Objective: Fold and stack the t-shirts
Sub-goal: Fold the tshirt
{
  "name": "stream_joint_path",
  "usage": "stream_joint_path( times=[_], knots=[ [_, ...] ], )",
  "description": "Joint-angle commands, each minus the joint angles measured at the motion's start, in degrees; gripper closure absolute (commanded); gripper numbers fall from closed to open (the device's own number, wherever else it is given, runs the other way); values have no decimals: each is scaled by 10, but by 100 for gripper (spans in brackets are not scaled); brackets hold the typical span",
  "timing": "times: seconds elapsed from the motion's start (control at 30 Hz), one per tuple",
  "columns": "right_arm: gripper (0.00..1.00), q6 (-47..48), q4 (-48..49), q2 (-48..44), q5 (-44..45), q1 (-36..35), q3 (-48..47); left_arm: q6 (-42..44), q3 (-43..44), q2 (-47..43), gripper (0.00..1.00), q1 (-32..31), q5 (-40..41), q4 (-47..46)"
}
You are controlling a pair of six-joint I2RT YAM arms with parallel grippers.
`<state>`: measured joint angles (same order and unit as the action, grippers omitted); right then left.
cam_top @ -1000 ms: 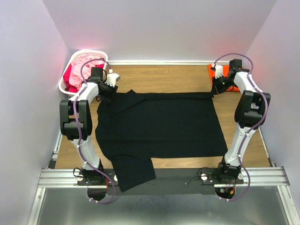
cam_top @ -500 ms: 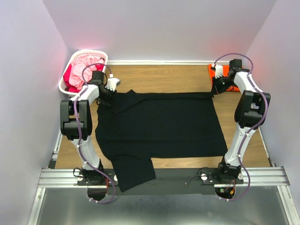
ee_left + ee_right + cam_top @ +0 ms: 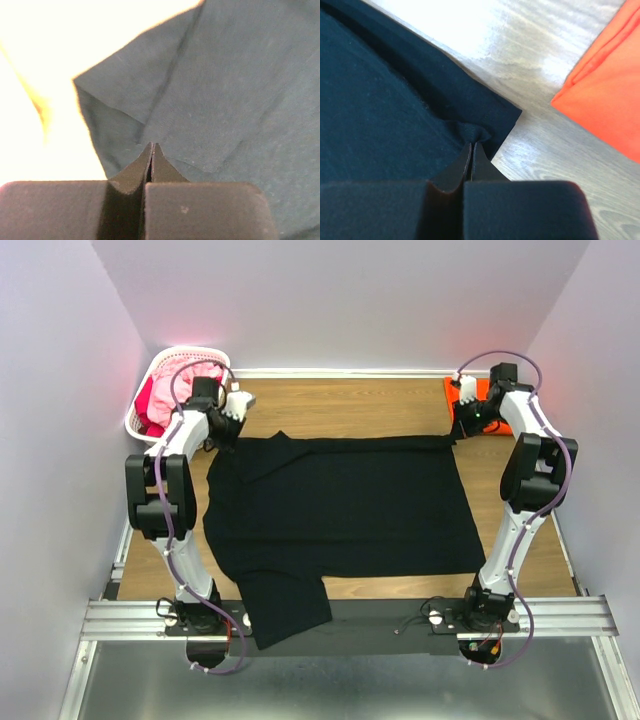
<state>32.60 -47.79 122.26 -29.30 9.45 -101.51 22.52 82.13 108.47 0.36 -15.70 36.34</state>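
Both jaw pairs closed, pinching black t-shirt [image 3: 340, 510] far edge: right gripper [image 3: 472, 144] only, prob. to lift & fold nearward.

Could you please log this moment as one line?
left gripper: jaws shut, empty, above black t-shirt | right gripper: jaws shut on black t-shirt | orange t-shirt: far right corner

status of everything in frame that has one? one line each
black t-shirt: spread flat, far-left corner folded over, near sleeve hanging off the table edge
orange t-shirt: folded, lying at the far right corner
basket: upright, holding pink and red cloth
left claw: shut, tips at a fold of the black t-shirt; no cloth in grip
right claw: shut, pinching the black t-shirt's far-right corner, cloth puckered at the tips
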Motion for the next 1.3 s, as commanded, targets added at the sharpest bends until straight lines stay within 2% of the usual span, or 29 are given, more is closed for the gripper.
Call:
stream_joint_path(
  times=[0.0, 0.27, 0.33, 0.37, 0.4, 0.57, 0.83, 1.27],
  knots=[
    [99, -3, -14, 4, -13, 4, -32, 7, 68, -54, 100, -2, -27, 47],
    [99, -10, -15, 11, -12, 4, -61, 13, 91, -63, 100, 0, -28, 73],
    [99, -11, -18, 15, -15, 4, -62, 10, 66, -47, 64, 3, -31, 63],
    [99, -11, -18, 16, -16, 4, -61, 8, 59, -41, 56, 4, -33, 56],
    [99, -10, -20, 18, -18, 4, -58, 7, 52, -37, 54, 5, -35, 50],
    [100, -7, -21, 15, -17, 4, -48, 6, 45, 12, 52, 11, -34, 22],
    [99, -6, -26, 21, -16, 4, -51, 6, 91, 78, 52, 36, -47, 29],
    [99, -4, -27, 27, -14, 4, -54, 8, 57, 89, 53, 38, -74, 35]
  ],
)
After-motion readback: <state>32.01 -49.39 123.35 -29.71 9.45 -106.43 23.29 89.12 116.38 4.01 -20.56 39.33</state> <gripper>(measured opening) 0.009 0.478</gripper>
